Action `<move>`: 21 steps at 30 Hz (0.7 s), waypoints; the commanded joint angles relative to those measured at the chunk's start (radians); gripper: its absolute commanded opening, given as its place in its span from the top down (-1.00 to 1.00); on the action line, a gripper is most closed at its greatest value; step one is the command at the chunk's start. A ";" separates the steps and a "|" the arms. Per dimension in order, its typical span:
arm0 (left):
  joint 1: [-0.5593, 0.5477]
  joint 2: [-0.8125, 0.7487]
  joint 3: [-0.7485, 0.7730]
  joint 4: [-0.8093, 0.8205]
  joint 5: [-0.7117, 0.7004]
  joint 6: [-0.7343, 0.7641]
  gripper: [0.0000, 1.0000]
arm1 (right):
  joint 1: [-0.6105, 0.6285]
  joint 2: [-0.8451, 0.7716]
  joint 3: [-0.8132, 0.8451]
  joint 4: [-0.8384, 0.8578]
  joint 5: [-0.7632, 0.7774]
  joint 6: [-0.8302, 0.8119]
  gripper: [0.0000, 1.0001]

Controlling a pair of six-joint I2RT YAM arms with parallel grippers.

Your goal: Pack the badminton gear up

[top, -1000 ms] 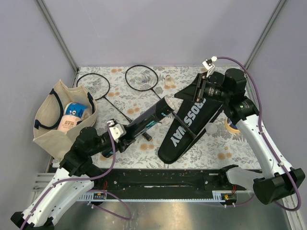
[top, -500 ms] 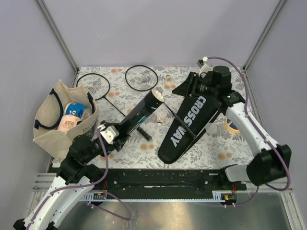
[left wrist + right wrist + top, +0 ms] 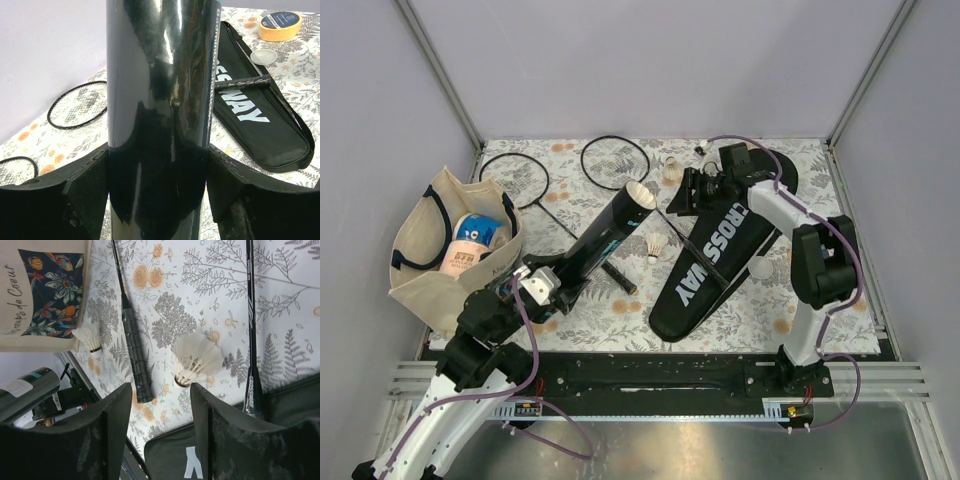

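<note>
Left wrist: left claw (image 3: 157, 192) clamped on tube (image 3: 160, 75); right claw (image 3: 161, 396) apart, seemingly over shuttlecock (image 3: 196, 360).

Pale lilac walls (image 3: 650, 60), floral tablecloth (image 3: 620, 318) — even light

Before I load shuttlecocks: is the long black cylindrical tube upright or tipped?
Tipped: the long black cylindrical tube leans in the left gripper, shut on its lower end, pale top end raised.

Two racquets (image 3: 616, 163), perhaps three shuttlecocks (image 3: 658, 245), one tube (image 3: 605, 232), one cover (image 3: 715, 255), one tote bag (image 3: 420, 275)
</note>
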 commanded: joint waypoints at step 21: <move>-0.002 0.013 0.007 0.100 -0.024 0.003 0.41 | 0.109 0.262 0.198 -0.185 -0.070 -0.226 -0.18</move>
